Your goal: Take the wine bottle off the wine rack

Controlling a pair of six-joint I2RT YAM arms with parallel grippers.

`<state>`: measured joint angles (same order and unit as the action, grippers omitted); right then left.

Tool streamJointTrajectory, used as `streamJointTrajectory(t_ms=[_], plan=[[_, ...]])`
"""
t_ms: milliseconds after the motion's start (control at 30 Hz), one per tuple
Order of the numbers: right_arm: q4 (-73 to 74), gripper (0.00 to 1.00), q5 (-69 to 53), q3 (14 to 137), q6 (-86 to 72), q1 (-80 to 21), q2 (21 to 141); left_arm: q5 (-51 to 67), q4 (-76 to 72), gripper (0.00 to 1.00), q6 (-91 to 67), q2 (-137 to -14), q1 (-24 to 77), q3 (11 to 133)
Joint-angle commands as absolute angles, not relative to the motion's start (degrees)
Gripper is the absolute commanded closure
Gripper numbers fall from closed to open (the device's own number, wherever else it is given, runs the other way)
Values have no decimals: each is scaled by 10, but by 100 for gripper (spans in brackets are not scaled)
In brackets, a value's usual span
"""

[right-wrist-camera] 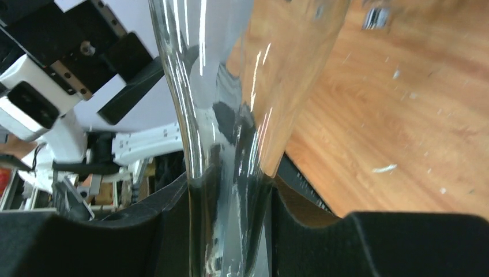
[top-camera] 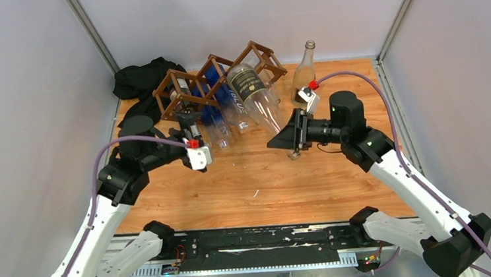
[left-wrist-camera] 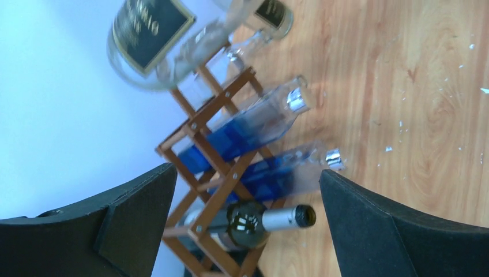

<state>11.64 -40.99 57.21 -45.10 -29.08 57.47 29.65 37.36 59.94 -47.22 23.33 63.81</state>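
**Gripping done, lift-out done**

Rack (left-wrist-camera: 199, 124) sits at upper centre of the top view, on the far part of the table (top-camera: 339, 190), loaded.

Clear bottle (top-camera: 252, 91), black label: judged to be the task's bottle. Body is in the air above the rack, neck slanting down toward frame centre. Off the rack.

Two blue bottles (top-camera: 217, 107) lie in the middle cells. Dark bottle (left-wrist-camera: 254, 222) lies in the left end cell. Both look untouched.

Right gripper (right-wrist-camera: 230, 219) is clamped on the clear bottle's neck; glass fills the gap between its fingers in the wrist view.

Left gripper (left-wrist-camera: 245, 173) has its jaws spread wide and holds nothing, near the rack's left end, dark bottle's cap between its fingers in view.

Reckoning: grasp made. Left to do: set the bottle on the table away from the rack.
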Motion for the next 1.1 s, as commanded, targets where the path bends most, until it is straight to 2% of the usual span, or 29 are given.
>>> streamJointTrajectory(t_ms=[0, 333, 733, 1067], plan=[[121, 100, -430, 580, -436, -337, 524, 253, 220, 0, 666, -431, 303, 563], [247, 100, -444, 645, -450, -370, 511, 235, 150, 0, 812, -401, 381, 456], [299, 100, -482, 705, -429, -403, 547, 156, 5, 0, 807, -467, 454, 407], [338, 100, -482, 730, -387, -482, 569, 106, 26, 0, 794, -503, 457, 404]])
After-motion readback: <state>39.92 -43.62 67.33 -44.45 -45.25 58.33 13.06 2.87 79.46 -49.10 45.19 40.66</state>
